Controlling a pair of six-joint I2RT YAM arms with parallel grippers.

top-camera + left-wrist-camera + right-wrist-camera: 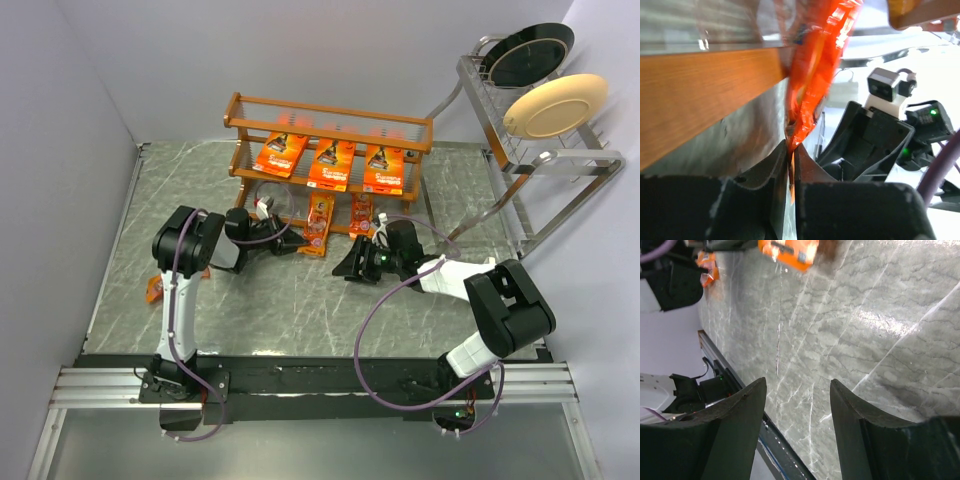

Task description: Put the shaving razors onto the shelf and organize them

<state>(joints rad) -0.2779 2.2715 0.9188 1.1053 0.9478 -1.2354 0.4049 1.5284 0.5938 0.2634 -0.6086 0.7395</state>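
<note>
The small film pack (812, 75) looks light, thin and bendy, with slick plastic, so its film end is the place to pinch. Its near edge sits in the slit between the almost-closed jaws of the left gripper (791, 150); whether they truly pinch it, I cannot tell. The pack rests against a wooden rail of the shelf (705, 95). The right gripper (797, 385) stands partly open and empty, just to the right.

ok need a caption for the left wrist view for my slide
Left gripper pinching the bottom edge of an orange razor pack, right beside the wooden shelf rail.
</note>
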